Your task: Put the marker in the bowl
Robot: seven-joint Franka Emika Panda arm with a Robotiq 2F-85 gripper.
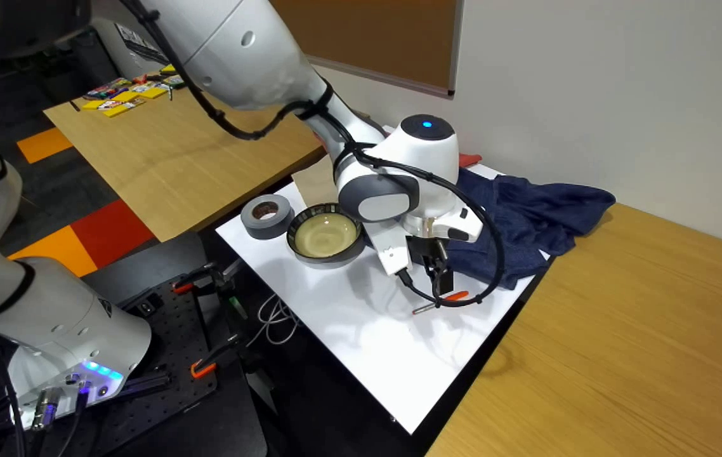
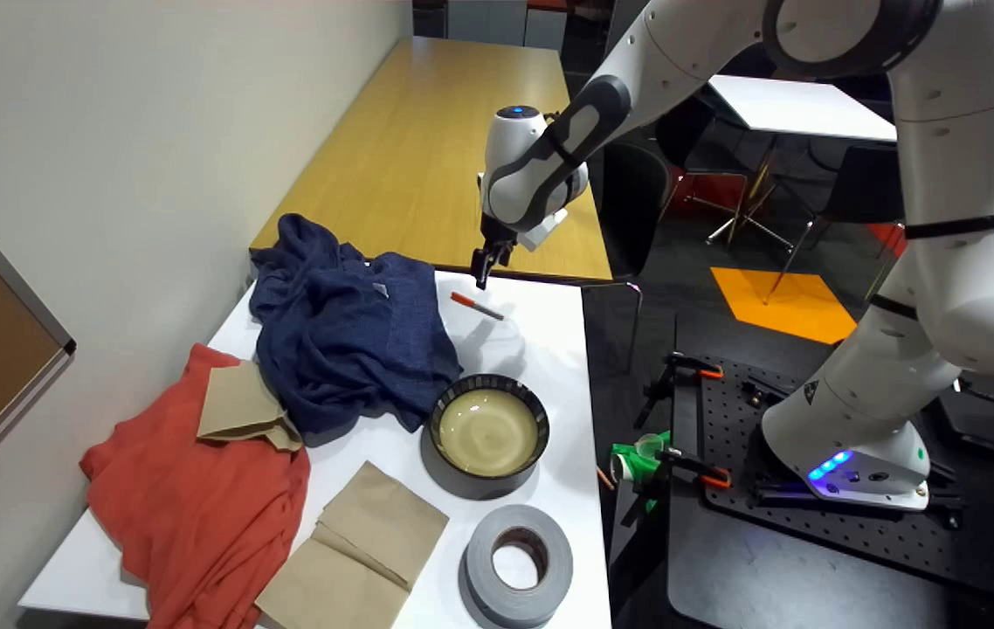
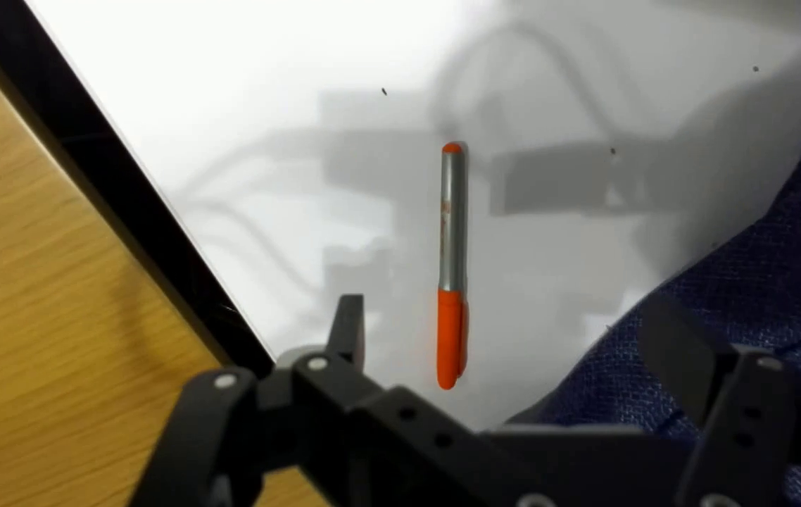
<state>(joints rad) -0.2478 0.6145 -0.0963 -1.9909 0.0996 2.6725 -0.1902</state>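
The marker, with a silver barrel and red-orange cap, lies flat on the white table in both exterior views (image 1: 459,296) (image 2: 477,306). In the wrist view the marker (image 3: 451,260) stands upright in the picture, cap toward me. My gripper (image 3: 506,310) is open and empty, its fingers wide apart. The marker's cap end shows between them, closer to the left finger. In both exterior views the gripper (image 1: 440,282) (image 2: 481,271) is above the table by the marker, not touching it. The bowl (image 1: 326,236) (image 2: 488,432), dark-rimmed and beige inside, is empty; it is out of the wrist view.
A grey tape roll (image 1: 268,216) (image 2: 519,563) stands beside the bowl. A navy cloth (image 2: 357,332) (image 3: 738,296) lies close to the marker. A red cloth (image 2: 200,498) and brown paper (image 2: 357,550) lie farther along. A dark gap (image 3: 161,225) separates the white table from a wooden table (image 1: 621,317).
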